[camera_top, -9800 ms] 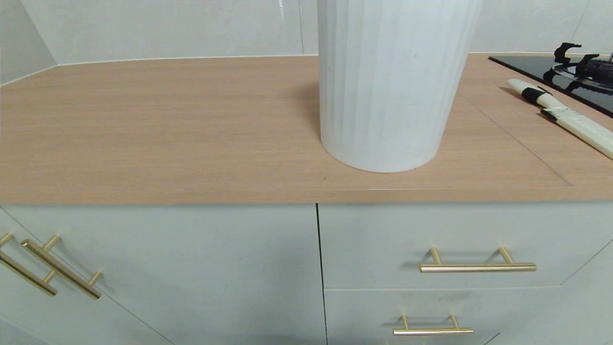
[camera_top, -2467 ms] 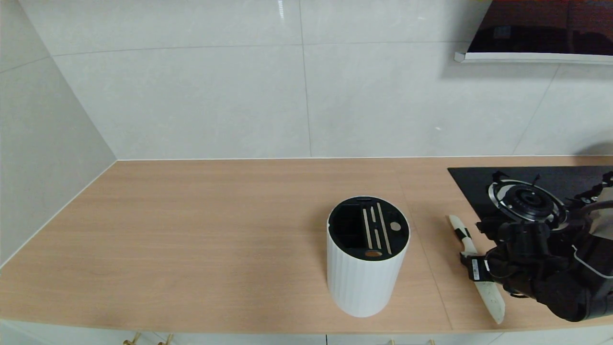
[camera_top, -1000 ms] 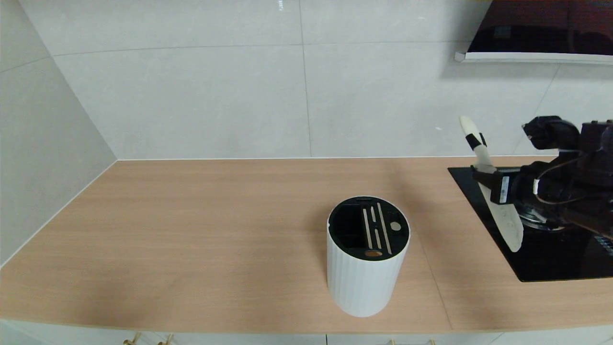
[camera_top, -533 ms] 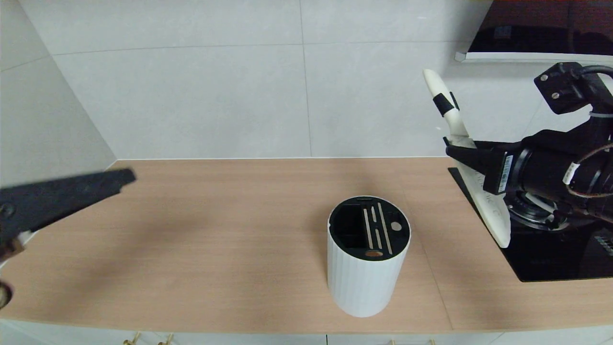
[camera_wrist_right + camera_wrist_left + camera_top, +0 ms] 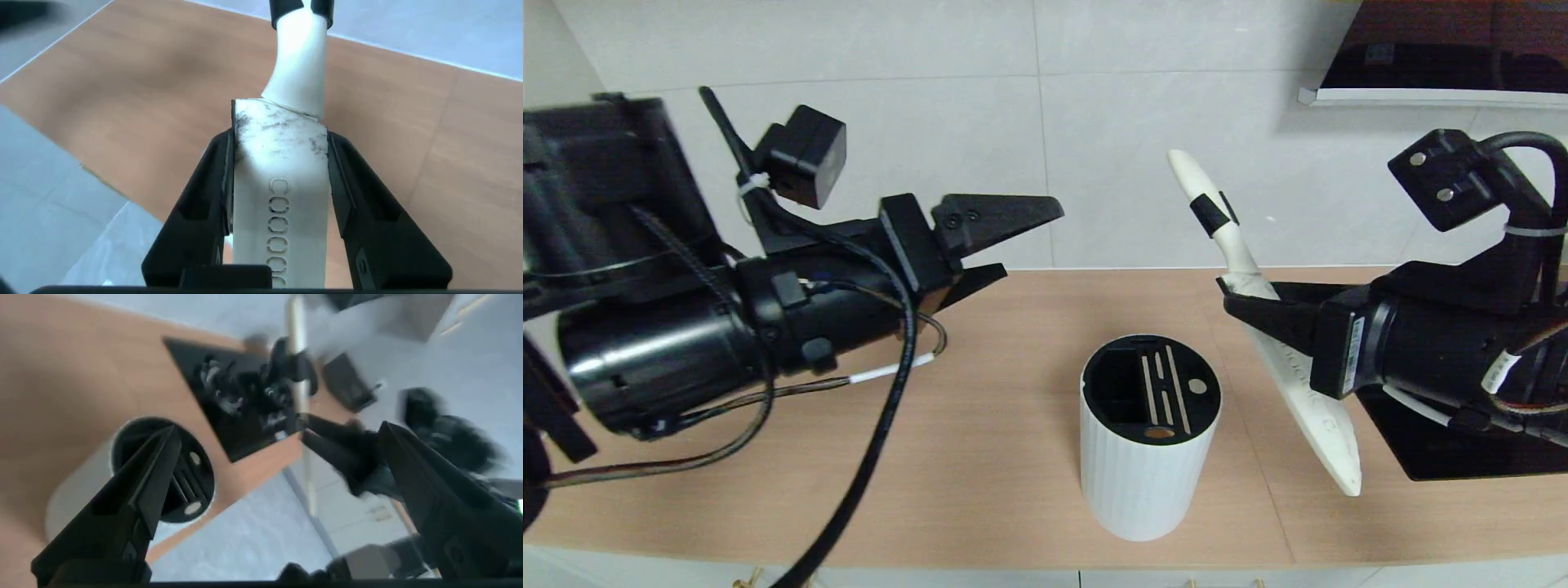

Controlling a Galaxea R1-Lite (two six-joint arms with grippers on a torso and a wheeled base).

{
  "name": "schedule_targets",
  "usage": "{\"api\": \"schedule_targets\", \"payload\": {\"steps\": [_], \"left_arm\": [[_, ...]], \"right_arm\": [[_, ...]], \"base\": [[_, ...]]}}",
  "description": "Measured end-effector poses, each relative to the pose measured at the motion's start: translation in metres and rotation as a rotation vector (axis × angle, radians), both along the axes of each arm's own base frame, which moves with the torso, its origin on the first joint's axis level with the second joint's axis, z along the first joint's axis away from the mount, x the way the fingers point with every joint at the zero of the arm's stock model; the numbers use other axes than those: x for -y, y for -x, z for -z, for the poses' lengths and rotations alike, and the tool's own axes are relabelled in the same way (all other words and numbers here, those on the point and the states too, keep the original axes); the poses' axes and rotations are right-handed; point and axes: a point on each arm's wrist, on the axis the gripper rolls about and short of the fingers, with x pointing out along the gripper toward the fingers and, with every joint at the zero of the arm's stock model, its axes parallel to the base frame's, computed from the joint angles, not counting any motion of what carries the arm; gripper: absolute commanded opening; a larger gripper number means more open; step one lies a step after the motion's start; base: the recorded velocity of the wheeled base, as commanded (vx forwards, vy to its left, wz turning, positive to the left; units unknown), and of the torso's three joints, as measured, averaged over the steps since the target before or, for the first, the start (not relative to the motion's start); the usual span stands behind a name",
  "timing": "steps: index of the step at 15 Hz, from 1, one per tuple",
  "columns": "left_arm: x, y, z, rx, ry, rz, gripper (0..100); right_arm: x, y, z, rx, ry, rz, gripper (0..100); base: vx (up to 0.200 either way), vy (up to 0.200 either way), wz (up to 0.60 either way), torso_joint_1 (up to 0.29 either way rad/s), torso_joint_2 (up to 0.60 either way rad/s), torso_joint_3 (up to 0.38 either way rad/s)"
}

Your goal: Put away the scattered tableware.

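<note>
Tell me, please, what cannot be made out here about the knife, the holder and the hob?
- Knife: head view, mid-blade hidden by the right gripper; right wrist view, tip cut off by the edge.
- Holder: head view, slots too dark to see inside; left wrist view, blurred, partly behind the left gripper.
- Hob: head view, mostly behind the right arm.

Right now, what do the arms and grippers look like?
Both are black, with thick round wrists. The left gripper has long, flat, tapering fingers; black cables loop under it and a boxy camera sits above. The right gripper bears a white label and a similar camera.
</note>
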Motion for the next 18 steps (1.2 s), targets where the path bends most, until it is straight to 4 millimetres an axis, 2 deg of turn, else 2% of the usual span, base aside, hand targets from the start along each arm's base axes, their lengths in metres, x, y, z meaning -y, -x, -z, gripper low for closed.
{"api": "schedule_targets", "payload": {"steps": [3, 7, 14, 18], "left_arm": [[0.027, -0.010, 0.012, 0.047, -0.018, -0.035, 100], [0.053, -0.010, 0.030, 0.091, -0.073, -0.014, 100], [0.077, -0.011, 0.049, 0.085, -0.074, 0.039, 100], [0.081, -0.013, 0.055, 0.084, -0.073, 0.041, 100]], "right_arm": [[-0.014, 0.001, 0.008, -0.037, 0.005, -0.042, 0], [-0.030, 0.002, 0.020, -0.087, 0.011, -0.080, 0], [-0.045, 0.003, 0.028, -0.135, -0.004, -0.122, 0], [-0.049, 0.004, 0.032, -0.145, 0.008, -0.134, 0]], "base": [[0.000, 0.000, 0.00, 0.000, 0.00, 0.000], [0.000, 0.000, 0.00, 0.000, 0.00, 0.000], [0.000, 0.000, 0.00, 0.000, 0.00, 0.000], [0.000, 0.000, 0.00, 0.000, 0.00, 0.000]]}}
